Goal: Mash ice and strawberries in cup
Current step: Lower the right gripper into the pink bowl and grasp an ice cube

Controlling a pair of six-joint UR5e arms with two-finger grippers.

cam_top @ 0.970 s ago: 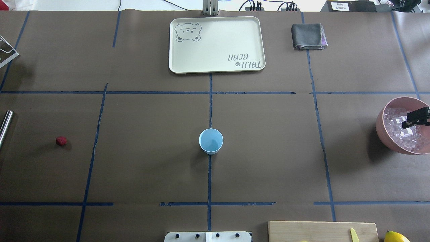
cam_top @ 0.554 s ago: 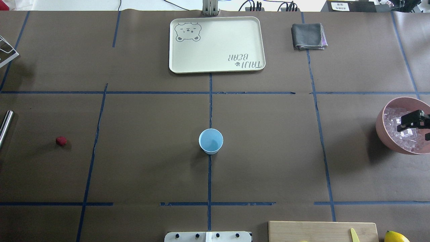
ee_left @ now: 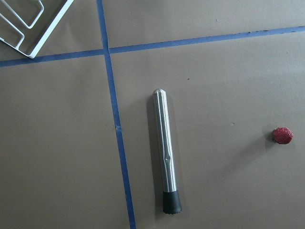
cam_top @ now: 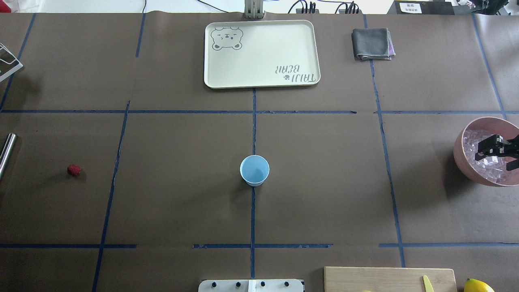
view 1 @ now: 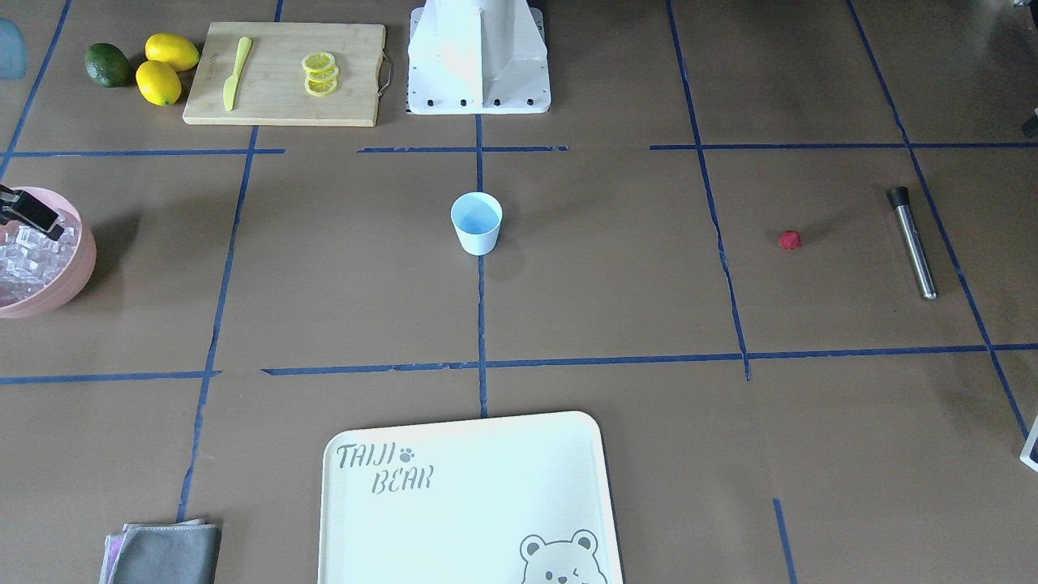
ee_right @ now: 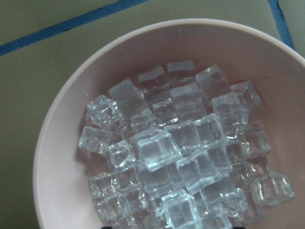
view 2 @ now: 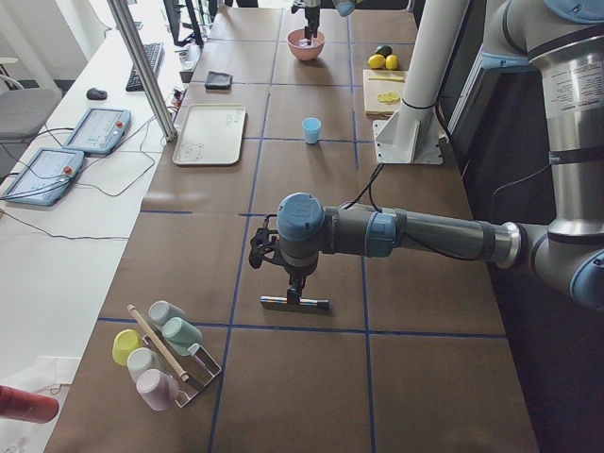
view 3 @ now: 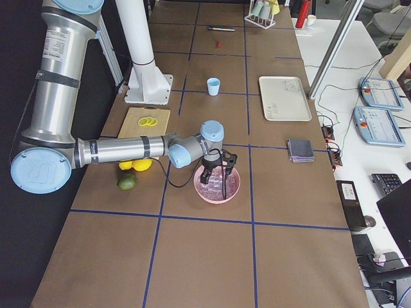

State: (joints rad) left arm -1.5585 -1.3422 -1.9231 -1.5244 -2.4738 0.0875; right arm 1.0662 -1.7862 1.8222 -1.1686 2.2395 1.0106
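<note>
Right pincer (cam_top: 496,156) hangs over the pink bowl (cam_top: 461,159) at the right edge of the overhead frame, jaws spread apart, released. The ice (ee_right: 176,152) lies heaped in that bowl as clear cubes directly beneath it. The cup (cam_top: 254,170) stands upright at the centre of the bench (cam_top: 324,182), on a blue tape line, its pale floor in plain view. The strawberry (cam_top: 73,170) lies alone at the left of the same frame, well apart from the cup. In the left side view, the left pincer (view 2: 294,283) hovers directly over a steel muddler (ee_left: 166,157), which lies flat near the berry without touching it. This pincer is released. A cream tray (cam_top: 211,52) sits at top centre.
</note>
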